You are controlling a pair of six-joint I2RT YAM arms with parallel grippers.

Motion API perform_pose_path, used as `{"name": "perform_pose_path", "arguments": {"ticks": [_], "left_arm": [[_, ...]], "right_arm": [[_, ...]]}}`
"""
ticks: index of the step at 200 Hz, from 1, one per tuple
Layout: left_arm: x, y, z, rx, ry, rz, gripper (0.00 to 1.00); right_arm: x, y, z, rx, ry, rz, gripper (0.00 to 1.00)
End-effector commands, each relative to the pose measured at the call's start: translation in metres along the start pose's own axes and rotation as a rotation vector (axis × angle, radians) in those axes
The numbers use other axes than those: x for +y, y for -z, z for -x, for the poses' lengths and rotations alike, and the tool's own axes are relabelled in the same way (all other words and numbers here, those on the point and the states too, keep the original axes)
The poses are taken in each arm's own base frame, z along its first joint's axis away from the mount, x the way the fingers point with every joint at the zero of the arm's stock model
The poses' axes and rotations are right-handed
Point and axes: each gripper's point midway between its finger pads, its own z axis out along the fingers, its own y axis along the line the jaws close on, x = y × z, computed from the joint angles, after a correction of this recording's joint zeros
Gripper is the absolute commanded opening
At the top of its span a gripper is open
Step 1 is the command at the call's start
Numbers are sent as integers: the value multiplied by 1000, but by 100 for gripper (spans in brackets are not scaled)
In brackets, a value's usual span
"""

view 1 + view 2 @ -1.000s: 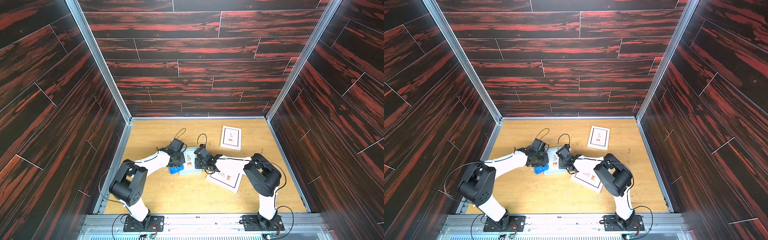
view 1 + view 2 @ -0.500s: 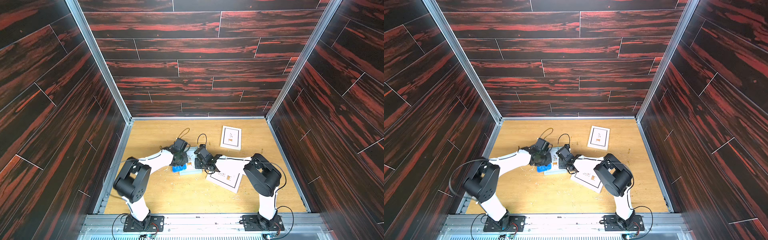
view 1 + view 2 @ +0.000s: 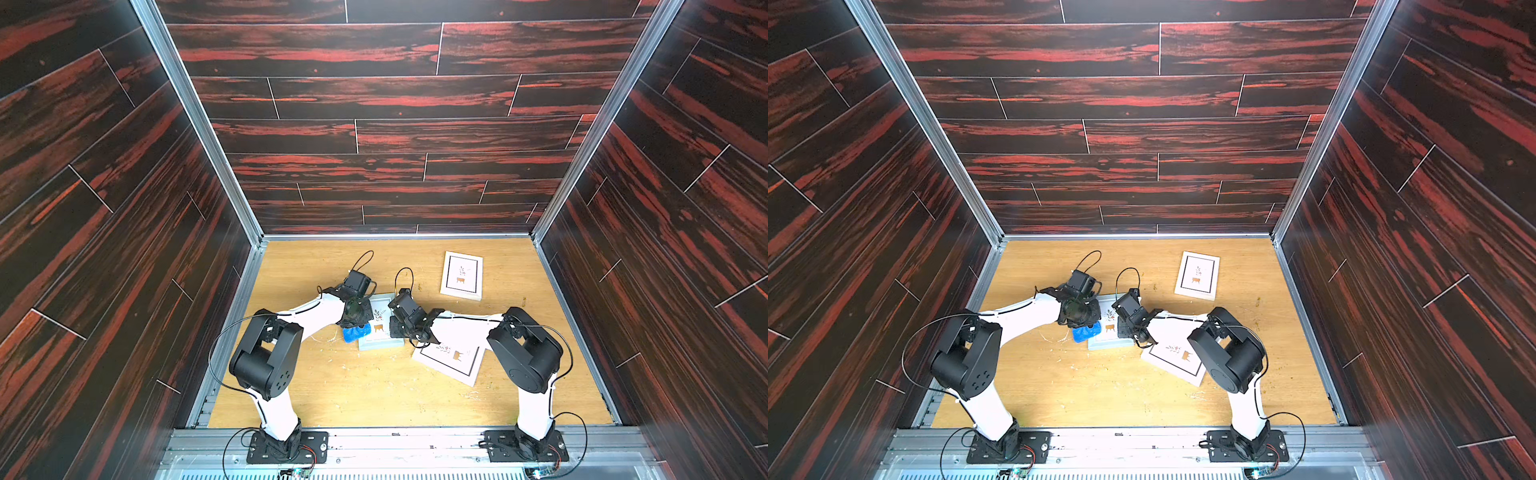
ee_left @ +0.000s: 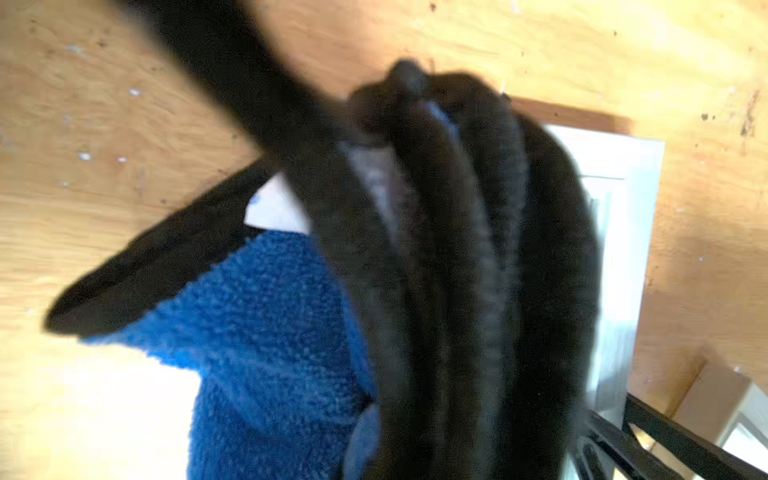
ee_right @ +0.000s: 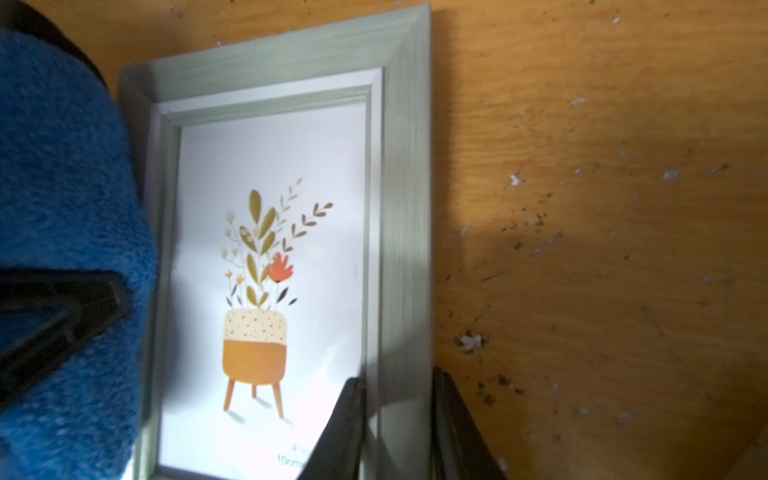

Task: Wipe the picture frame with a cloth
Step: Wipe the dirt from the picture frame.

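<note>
Grey-green frame (image 3: pixel 380 341) lies flat on the worktop (image 3: pixel 374 395), between the two arms. Blue cloth (image 5: pixel 62 187), bunched, black trim showing, sits over the frame's rail on the left arm's side and spills partly onto the worktop. The left jaws are closed on the cloth, pinching a fold; that wrist view is blurred. White tag (image 4: pixel 274 212) on the cloth, print too blurred to read. The right jaws are narrow, clamped across the opposite rail of the frame: one finger (image 5: pixel 345 419) on the glass, the other against the rail's outer face. Print in the frame: plant in an orange pot on legs. Caption at its lower edge reads "10cm", with a "4" above it; the rest is hidden by the finger. Two more on the worktop: far frame (image 3: pixel 462 276), well apart, and near frame (image 3: pixel 451 362), partly under the right arm. Similar plant prints, lettering too small to read.
</note>
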Motion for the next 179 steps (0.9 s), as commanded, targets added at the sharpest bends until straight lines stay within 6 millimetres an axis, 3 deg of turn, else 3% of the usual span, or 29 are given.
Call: {"name": "perform_pose_path", "arguments": {"ticks": [1,24,51,60,77,105,121,155,179], "left_arm": [[0,4,-48,102,0,-8,0],[-18,1,-78,139,16,-52,0],[-51,-11,-82,148,71,-163,0],[-50,-21,-84,166,97,-158,0],[-36,-22,-72,137,138,-141,0],[13,-8,-53,88,179,-67,0],[19,-4,-51,86,162,-54,0],[-35,-13,-57,104,138,-162,0],[-54,-26,-65,138,129,-181,0]], "right_arm": [[-34,-3,-35,123,-7,-100,0],[-29,-4,-37,136,-21,-73,0],[-24,-2,-35,131,-27,-57,0],[-25,-2,-33,127,-27,-64,0],[-30,-1,-33,121,-29,-91,0],[-41,0,-35,121,-42,-105,0],[-41,0,-36,123,-40,-102,0],[-31,-2,-36,129,-47,-59,0],[-30,-1,-34,123,-50,-65,0]]}}
